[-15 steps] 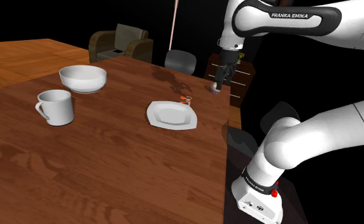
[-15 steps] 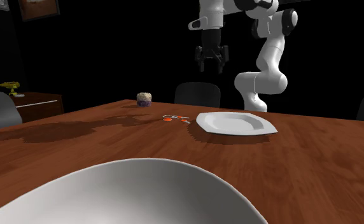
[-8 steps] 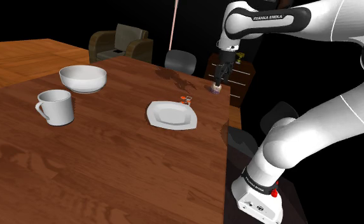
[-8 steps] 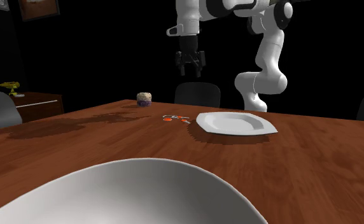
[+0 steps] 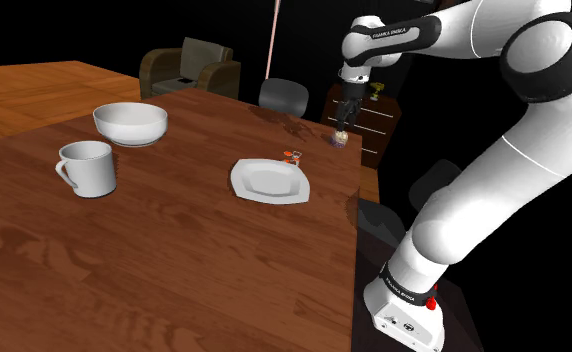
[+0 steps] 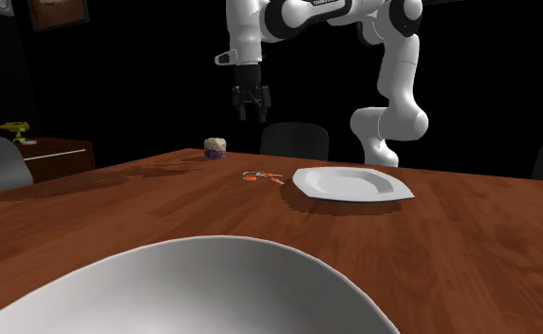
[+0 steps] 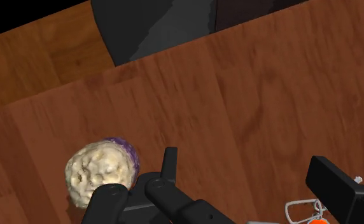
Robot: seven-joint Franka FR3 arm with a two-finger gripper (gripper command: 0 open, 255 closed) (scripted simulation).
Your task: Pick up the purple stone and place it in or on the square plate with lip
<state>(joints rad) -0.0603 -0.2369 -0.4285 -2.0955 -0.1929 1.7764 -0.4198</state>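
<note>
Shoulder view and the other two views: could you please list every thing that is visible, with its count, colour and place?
table: one, brown wood, carries the things
stone: one, cream with purple, near the table's far edge
small object: one, orange and silver, between stone and plate
square plate: one, white, on the arm's side of the table
bowl: one, white, shoulder view's left
mug: one, white, nearer than the bowl
armchair: one, olive, beyond the table
chairs: at least three, dark grey, around the table
dresser: one, dark, behind the stone
arm: one, white
gripper: one, black, open, in the air near the stone
</note>
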